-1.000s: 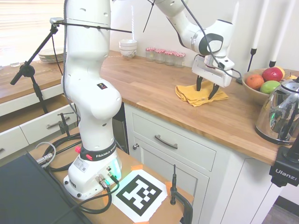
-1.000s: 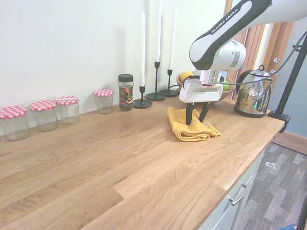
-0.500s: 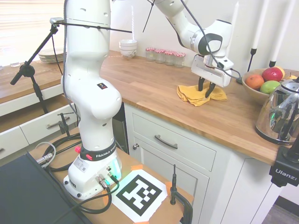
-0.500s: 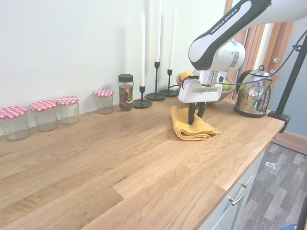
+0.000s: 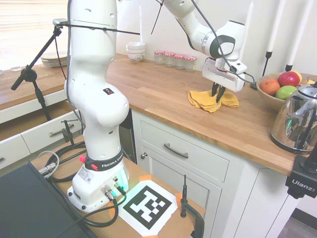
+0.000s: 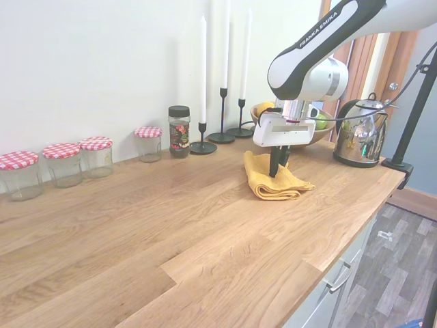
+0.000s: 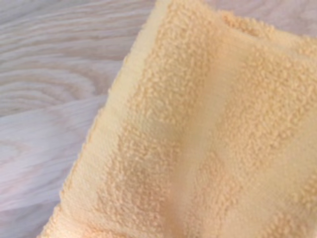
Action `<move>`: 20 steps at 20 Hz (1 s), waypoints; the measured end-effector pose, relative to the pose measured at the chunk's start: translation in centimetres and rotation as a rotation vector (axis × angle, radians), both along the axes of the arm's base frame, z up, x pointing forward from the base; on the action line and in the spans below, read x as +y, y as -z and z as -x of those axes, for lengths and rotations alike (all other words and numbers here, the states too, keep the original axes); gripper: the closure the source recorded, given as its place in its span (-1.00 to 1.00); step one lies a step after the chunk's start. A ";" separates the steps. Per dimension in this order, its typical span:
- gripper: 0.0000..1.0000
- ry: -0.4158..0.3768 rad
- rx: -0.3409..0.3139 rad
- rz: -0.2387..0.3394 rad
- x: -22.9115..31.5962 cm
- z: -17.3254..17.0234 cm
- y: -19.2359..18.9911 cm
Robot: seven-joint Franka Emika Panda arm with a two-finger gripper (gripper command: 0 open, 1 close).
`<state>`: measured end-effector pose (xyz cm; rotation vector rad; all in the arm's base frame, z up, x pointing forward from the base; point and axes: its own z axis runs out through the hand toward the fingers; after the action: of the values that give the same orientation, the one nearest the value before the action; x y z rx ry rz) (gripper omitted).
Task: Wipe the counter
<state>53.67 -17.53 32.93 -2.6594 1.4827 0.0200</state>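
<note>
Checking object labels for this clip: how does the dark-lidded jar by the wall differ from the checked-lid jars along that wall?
The dark-lidded jar is taller and narrower than the checked-lid jars. Its lid is plain black; theirs are red-and-white checked. It holds something dark and colourful; theirs look clear and empty. It stands nearest the candlesticks; they run further away along the wall. All stand upright on the counter, lids on.

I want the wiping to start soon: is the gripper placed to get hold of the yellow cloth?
Probably yes: the gripper is down on the yellow cloth, fingers pinched together on a fold, cloth between them.
</note>
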 end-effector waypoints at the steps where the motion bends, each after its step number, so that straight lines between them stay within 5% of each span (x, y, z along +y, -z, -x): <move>1: 1.00 -0.003 0.000 0.002 0.1 0.0 0.0; 8: 1.00 -0.059 -0.005 0.046 1.8 -0.4 0.0; 20: 1.00 -0.205 -0.046 0.085 13.4 0.5 0.0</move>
<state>53.15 -4.15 32.90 -2.8473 1.2187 -0.0896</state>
